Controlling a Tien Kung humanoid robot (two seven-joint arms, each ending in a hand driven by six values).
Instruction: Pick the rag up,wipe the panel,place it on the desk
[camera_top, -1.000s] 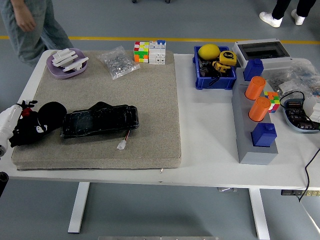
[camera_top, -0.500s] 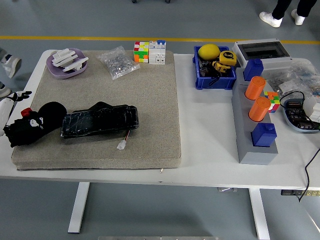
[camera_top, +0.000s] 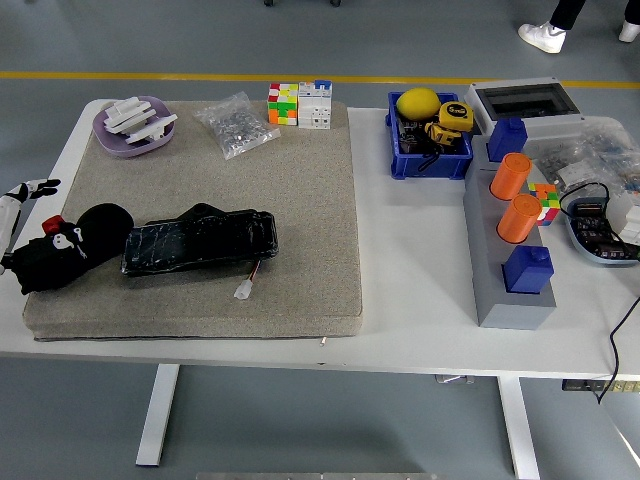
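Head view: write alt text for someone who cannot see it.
A black rag lies at the left end of a grey mat on a white table, beside a black panel. The robot's left hand shows at the left edge by the rag. Bins and toys sit along the far and right sides.

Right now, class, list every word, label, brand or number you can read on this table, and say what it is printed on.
No text here is legible.
Yellow and black tape measure in the blue bin: round dark face marking, too small to read.
Black cloth rag with a white cartoon face: a picture, no words.
White cube: dark specks, blurred.
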